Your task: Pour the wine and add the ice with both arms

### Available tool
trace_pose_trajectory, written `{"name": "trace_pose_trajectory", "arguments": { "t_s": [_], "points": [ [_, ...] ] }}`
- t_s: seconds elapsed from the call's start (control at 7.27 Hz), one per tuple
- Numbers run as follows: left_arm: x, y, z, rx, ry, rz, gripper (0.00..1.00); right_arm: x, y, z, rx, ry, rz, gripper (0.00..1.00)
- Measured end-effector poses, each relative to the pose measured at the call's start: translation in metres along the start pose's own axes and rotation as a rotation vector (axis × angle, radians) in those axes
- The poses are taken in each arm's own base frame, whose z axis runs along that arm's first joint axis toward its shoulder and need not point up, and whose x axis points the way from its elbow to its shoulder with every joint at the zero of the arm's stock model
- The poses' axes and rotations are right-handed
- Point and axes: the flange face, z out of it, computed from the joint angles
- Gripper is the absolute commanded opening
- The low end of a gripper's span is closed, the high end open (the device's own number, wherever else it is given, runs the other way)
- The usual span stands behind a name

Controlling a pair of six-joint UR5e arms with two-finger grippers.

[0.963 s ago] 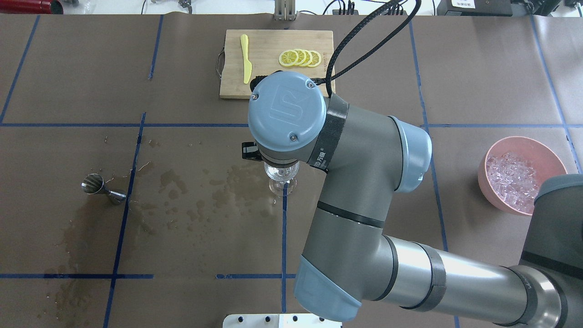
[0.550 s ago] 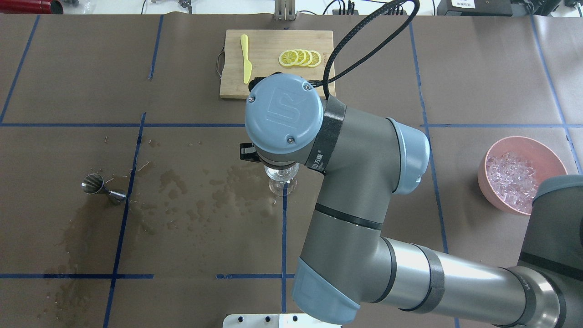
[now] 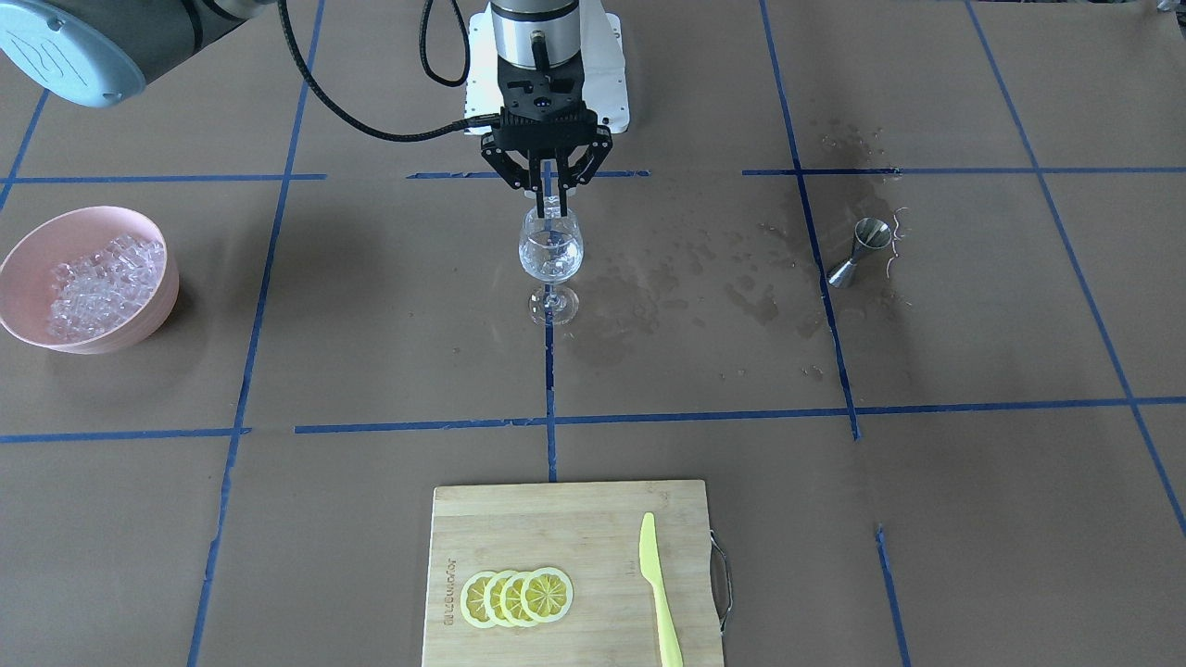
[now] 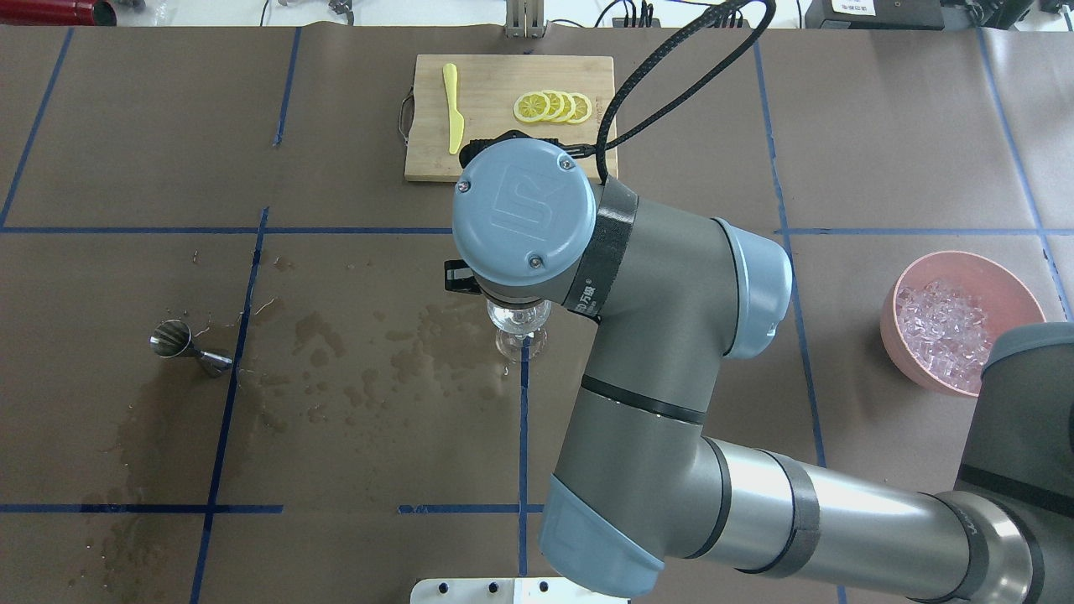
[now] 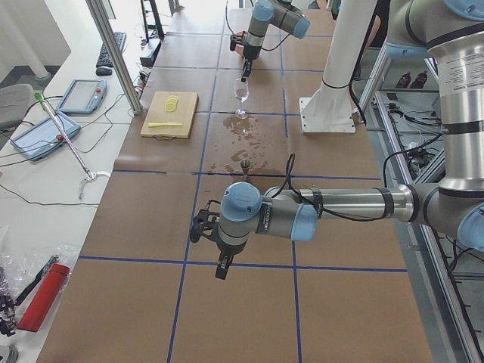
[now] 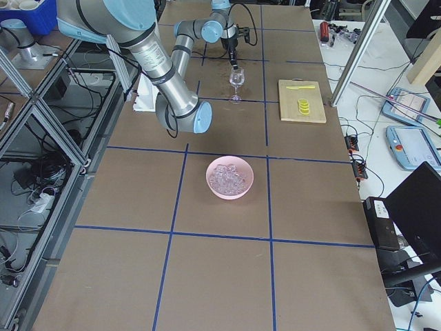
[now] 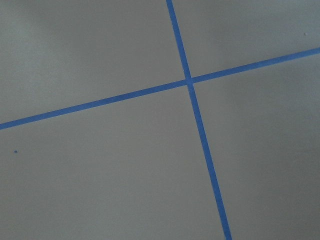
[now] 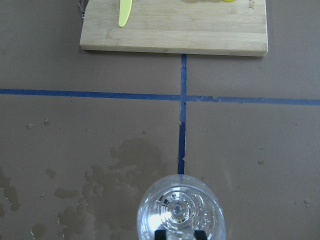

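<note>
Hovering directly over the stemmed glass (image 3: 550, 252), the right gripper (image 3: 552, 199) has jaws nearly together; a held cube cannot be confirmed. Well apart on its right, the ice (image 3: 93, 287) lies heaped in the pink bowl (image 3: 42, 233). Judged step: adding ice. Next move calls for release squarely inside the rim.

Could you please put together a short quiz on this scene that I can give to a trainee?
1. What fills the pink bowl? A. wine B. ice C. grapes
2. True or false: the right gripper hangs directly above the stemmed glass.
3. Fill in: on the cutting board, beside the lemon slices, lies a yellow ____.
Key: 1 B; 2 true; 3 knife.
</note>
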Motion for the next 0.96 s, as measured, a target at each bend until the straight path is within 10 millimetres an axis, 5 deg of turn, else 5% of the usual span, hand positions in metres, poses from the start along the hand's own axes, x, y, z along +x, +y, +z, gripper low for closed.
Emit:
{"name": "trace_pose_trajectory", "arguments": {
  "t_s": [0.41, 0.69, 0.96],
  "points": [
    [0.0001, -0.0001, -0.0001, 0.000, 0.000, 0.000, 1.00, 0.0019, -0.0008, 0.0018, 0.011, 0.008, -0.001, 0.67],
    [0.0005, -0.0006, -0.0006, 0.001, 0.000, 0.001, 1.00, 0.0020, -0.0017, 0.0012, 0.020, 0.010, -0.002, 0.73],
    [0.0006, -0.0009, -0.0008, 0.002, 0.000, 0.002, 1.00, 0.0032, -0.0025, 0.0004, 0.019, 0.009, -0.009, 0.90]
  ]
}}
